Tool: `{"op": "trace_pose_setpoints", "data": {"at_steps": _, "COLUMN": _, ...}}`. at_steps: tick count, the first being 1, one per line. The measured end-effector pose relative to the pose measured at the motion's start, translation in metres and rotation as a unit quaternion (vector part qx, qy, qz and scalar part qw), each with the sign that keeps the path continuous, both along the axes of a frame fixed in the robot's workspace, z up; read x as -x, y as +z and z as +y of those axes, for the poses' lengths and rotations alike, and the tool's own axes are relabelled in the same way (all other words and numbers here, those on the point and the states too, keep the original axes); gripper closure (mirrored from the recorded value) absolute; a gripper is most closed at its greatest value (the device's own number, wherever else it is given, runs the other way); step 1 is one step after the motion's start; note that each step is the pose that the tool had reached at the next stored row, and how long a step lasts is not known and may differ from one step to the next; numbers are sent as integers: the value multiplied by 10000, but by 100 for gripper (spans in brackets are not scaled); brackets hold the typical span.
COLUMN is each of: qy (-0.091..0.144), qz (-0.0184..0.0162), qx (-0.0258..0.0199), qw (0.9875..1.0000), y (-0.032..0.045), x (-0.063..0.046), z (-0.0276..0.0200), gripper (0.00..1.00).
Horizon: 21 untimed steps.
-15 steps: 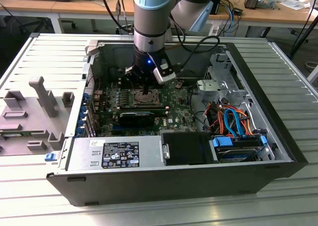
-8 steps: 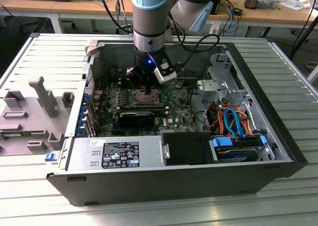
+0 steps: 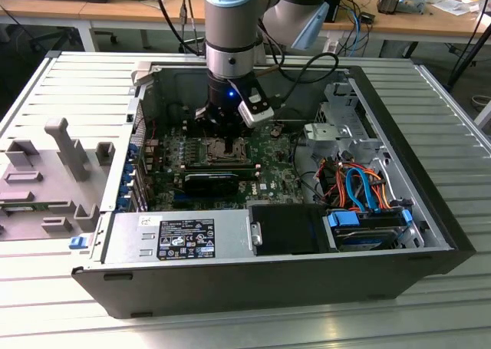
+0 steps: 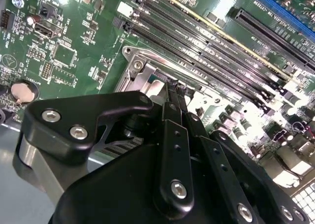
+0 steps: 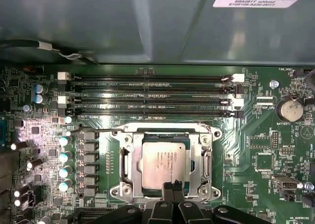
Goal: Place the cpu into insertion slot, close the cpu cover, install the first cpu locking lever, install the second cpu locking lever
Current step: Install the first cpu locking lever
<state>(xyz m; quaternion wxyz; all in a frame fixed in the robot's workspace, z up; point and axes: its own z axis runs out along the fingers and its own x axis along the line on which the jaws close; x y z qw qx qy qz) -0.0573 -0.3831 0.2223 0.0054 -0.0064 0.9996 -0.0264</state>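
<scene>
Fingertips of the gripper sit together, pressed tip to tip, at the near edge of the cpu in the first wrist view, touching or just above the rim; they clamp nothing that I can make out. Just beyond them the cpu lies flat in the insertion slot, square to the silvery frame, its dull metal top showing through the window of the cpu cover, which appears to be folded down over the chip. Judging from that, seating is done and the work stands at the cover and its levers. To do this well, the tips should bear on the metal frame or lever rather than on the chip's top, and press straight down without sliding, since a sideways drag could shift the chip on the socket contacts. Farther on run the long black memory slots and then the grey case wall. In the exterior view the arm stands upright over the green motherboard inside the open computer case.
</scene>
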Motion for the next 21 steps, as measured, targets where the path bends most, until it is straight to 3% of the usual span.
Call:
{"op": "trace_pose_setpoints", "data": {"at_steps": 10, "qy": 0, "qz": -12, "qx": 0, "qw": 10000, "y": 1, "x": 180, "z": -1, "gripper": 89}}
{"op": "trace_pose_setpoints", "data": {"at_steps": 11, "qy": 0, "qz": -5, "qx": 0, "qw": 10000, "y": 1, "x": 181, "z": -1, "gripper": 89}}
{"op": "trace_pose_setpoints", "data": {"at_steps": 12, "qy": -1, "qz": 44, "qx": 1, "qw": 10000, "y": 0, "x": 182, "z": -1, "gripper": 89}}
{"op": "trace_pose_setpoints", "data": {"at_steps": 16, "qy": 0, "qz": 27, "qx": -6, "qw": 10000, "y": 19, "x": 327, "z": -1, "gripper": 89}}
{"op": "trace_pose_setpoints", "data": {"at_steps": 21, "qy": 0, "qz": 23, "qx": -23, "qw": 10000, "y": 129, "x": 355, "z": -1, "gripper": 89}}
